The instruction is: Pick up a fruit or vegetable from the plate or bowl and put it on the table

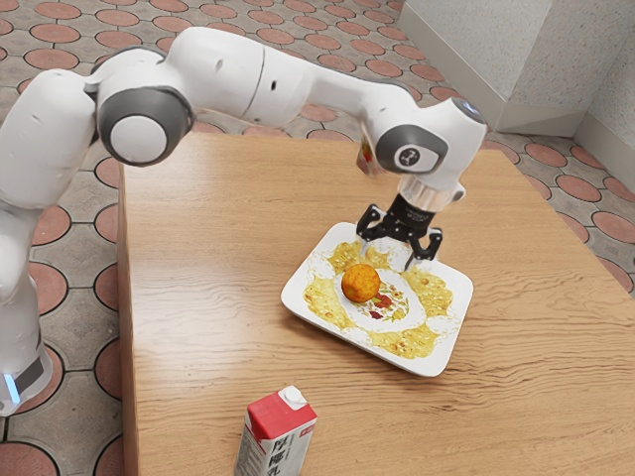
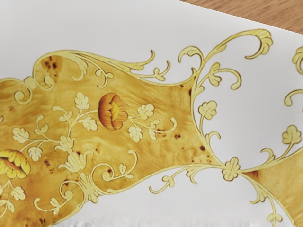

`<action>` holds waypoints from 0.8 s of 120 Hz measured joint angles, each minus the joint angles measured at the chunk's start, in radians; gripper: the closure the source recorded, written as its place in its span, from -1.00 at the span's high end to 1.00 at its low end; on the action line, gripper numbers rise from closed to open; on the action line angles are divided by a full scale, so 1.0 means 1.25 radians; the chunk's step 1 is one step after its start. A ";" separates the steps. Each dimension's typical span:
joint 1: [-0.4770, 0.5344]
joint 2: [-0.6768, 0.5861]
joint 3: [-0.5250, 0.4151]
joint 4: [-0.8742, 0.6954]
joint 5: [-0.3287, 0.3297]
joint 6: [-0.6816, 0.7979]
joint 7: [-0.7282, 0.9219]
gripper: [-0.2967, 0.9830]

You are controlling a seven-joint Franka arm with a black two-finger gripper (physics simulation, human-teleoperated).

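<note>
An orange fruit (image 1: 360, 284) lies on the patterned plate (image 1: 307, 297), toward its exterior view's left corner; the gripper (image 1: 390, 256), spread wide, hangs over the plate.

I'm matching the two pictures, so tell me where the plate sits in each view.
Exterior view: the plate is just right of the picture's centre, below the tool.
Wrist view: the plate is seen close up, one white edge running beside bare wood.
Shared landmark: the wood grain of the table just past the plate's edge.
</note>
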 joint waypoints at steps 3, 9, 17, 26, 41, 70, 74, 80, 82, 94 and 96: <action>0.000 -0.009 0.000 0.000 0.000 -0.007 0.000 0.54; -0.001 -0.028 0.000 -0.011 0.000 -0.021 -0.001 0.54; -0.001 -0.071 0.000 -0.061 0.000 -0.034 -0.003 0.54; -0.001 -0.088 0.000 -0.096 -0.003 -0.042 -0.004 0.54; -0.003 -0.093 -0.004 -0.113 -0.007 -0.045 -0.006 0.54; -0.006 -0.089 -0.008 -0.117 -0.011 -0.030 -0.009 0.54; -0.007 -0.088 -0.012 -0.117 -0.011 -0.027 -0.010 0.54; -0.007 -0.087 -0.018 -0.117 -0.012 -0.024 -0.010 0.54; -0.007 -0.087 -0.020 -0.118 -0.012 -0.023 -0.010 0.54; -0.009 -0.087 -0.029 -0.121 -0.012 -0.017 -0.011 0.54; -0.009 -0.087 -0.031 -0.121 -0.012 -0.017 -0.011 0.54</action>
